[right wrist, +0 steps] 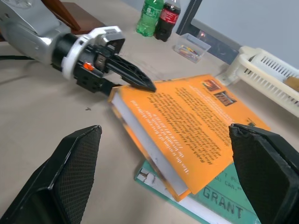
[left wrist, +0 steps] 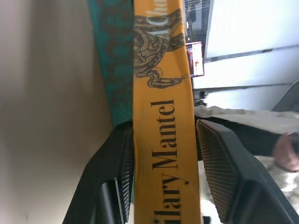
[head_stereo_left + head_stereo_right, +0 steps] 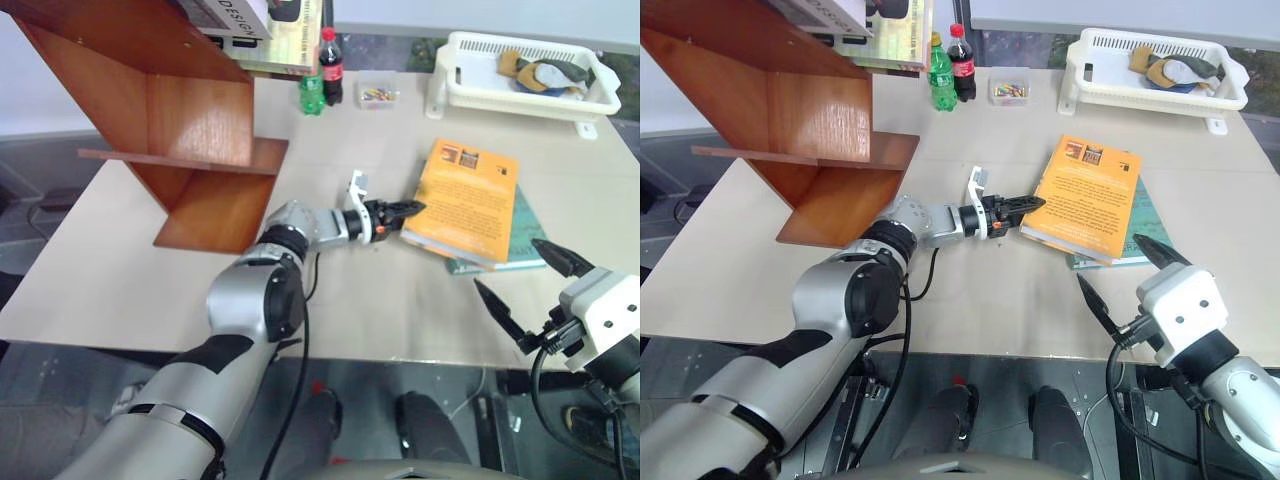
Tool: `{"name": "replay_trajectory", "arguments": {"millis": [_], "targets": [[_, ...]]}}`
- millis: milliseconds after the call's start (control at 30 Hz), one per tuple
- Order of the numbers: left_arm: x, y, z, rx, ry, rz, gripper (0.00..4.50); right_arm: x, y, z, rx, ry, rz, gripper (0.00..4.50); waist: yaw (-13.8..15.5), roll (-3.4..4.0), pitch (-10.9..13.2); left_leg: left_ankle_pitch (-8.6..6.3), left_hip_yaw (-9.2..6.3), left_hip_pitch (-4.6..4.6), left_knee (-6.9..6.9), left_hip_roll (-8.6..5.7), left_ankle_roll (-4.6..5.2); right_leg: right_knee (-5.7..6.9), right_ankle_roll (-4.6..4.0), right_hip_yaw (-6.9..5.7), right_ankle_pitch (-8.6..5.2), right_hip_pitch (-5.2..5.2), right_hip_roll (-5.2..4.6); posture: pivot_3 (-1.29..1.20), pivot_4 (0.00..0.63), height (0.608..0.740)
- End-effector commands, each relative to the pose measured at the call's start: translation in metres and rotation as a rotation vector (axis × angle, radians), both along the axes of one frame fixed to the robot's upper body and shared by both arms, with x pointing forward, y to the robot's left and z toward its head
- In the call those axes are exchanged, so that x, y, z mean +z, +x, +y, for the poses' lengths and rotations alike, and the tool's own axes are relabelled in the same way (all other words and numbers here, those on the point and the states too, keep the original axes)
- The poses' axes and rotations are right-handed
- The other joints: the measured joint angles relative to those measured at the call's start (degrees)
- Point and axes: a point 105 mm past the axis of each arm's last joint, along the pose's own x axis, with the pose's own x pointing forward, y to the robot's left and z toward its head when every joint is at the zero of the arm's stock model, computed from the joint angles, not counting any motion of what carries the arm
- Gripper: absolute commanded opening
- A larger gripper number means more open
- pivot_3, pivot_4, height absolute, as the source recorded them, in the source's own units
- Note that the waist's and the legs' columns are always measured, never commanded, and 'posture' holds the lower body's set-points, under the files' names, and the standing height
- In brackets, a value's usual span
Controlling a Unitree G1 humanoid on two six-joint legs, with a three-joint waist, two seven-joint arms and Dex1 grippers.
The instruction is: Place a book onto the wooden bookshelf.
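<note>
The book (image 3: 468, 200), thick and orange-yellow, lies flat on the table on top of a thinner teal book (image 3: 527, 238). My left gripper (image 3: 408, 210) reaches in level from the left and is shut on the book's near-left corner. One finger lies over the cover, the other under it. In the left wrist view the spine (image 2: 163, 116), lettered "Hilary Mantel", runs between the two pads (image 2: 219, 168). My right gripper (image 3: 515, 275) hangs open near the table's front right, short of the book. The wooden bookshelf (image 3: 190, 120) stands at the far left of the table.
Grey and white books (image 3: 240, 15) lie on top of the shelf. Behind it stand a cola bottle (image 3: 330, 65) and a green bottle (image 3: 312, 95), with a small clear box (image 3: 378, 95) beside them. A white basket (image 3: 520, 95) with cloths occupies the far right corner.
</note>
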Motion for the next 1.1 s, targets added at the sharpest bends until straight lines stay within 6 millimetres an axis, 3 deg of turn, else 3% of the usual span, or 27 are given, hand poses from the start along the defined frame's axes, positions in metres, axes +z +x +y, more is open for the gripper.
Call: {"name": "replay_trajectory", "arguments": {"millis": [33,267,300,333,433,467,700,1000,1067,1100], "targets": [[0.013,0.000,-0.007,0.005,-0.039,0.046,2.13,0.015,-0.002,0.006,0.022,-0.003,-0.059,4.50,0.0,-0.01,0.0,0.00,-0.01,0.00,0.02,0.00,0.00,0.00,0.00,-0.01,0.00,0.01,0.00,0.00,0.150,0.740],[-0.001,-0.030,-0.039,-0.072,-0.082,0.143,2.13,0.019,0.003,0.007,0.038,-0.020,-0.044,4.50,0.2,-0.02,0.0,0.02,-0.13,0.00,0.04,0.00,-0.03,-0.01,0.01,-0.01,0.01,0.04,-0.10,0.00,0.150,0.740],[-0.002,-0.033,-0.042,-0.075,-0.084,0.142,2.63,0.020,0.004,0.008,0.040,-0.021,-0.041,4.50,0.3,-0.03,0.0,0.07,-0.13,0.00,0.04,0.00,-0.11,-0.02,0.02,0.01,0.02,0.04,-0.10,0.00,0.150,0.740],[-0.002,-0.036,-0.043,-0.078,-0.091,0.142,2.86,0.020,0.005,0.008,0.042,-0.023,-0.039,4.50,0.3,-0.04,0.0,0.10,-0.14,0.00,0.05,0.00,-0.17,-0.01,0.02,0.01,0.02,0.05,-0.14,0.00,0.150,0.740],[0.001,-0.040,-0.043,-0.076,-0.099,0.131,4.34,0.021,0.006,0.008,0.044,-0.026,-0.034,4.50,0.0,-0.03,0.0,0.05,-0.07,0.07,0.05,0.07,-0.10,0.03,0.02,0.06,0.02,0.05,-0.03,0.00,0.150,0.740],[0.003,-0.039,-0.041,-0.070,-0.094,0.120,4.45,0.022,0.007,0.008,0.044,-0.027,-0.033,4.50,0.1,-0.03,0.0,0.02,0.00,0.06,0.05,0.09,-0.04,0.03,0.02,0.05,0.02,0.05,0.01,0.00,0.150,0.740],[0.000,-0.014,-0.023,0.028,-0.044,0.075,4.45,0.024,0.010,0.007,0.032,-0.027,-0.036,4.50,0.5,-0.04,0.0,0.13,0.07,0.06,0.12,0.03,-0.22,-0.01,0.03,0.04,0.03,0.11,-0.01,0.00,0.150,0.740],[-0.004,-0.009,-0.043,-0.017,0.013,-0.047,4.45,0.025,0.009,0.002,0.000,-0.032,-0.046,4.50,0.5,-0.04,0.0,0.08,0.06,0.04,0.10,-0.01,-0.13,-0.05,0.02,0.02,0.03,0.11,-0.01,0.00,0.150,0.740],[-0.002,-0.009,-0.046,-0.019,-0.002,-0.055,3.86,0.023,0.007,0.000,-0.013,-0.034,-0.045,4.50,0.4,-0.04,0.0,0.06,0.05,0.04,0.09,0.01,-0.10,-0.04,0.02,0.03,0.03,0.10,-0.01,0.00,0.150,0.740],[-0.001,-0.010,-0.047,-0.023,-0.009,-0.058,3.35,0.022,0.006,-0.001,-0.018,-0.034,-0.044,4.50,0.3,-0.04,0.0,0.05,0.04,0.05,0.08,0.02,-0.08,-0.04,0.02,0.03,0.03,0.10,0.00,0.00,0.150,0.740]]}}
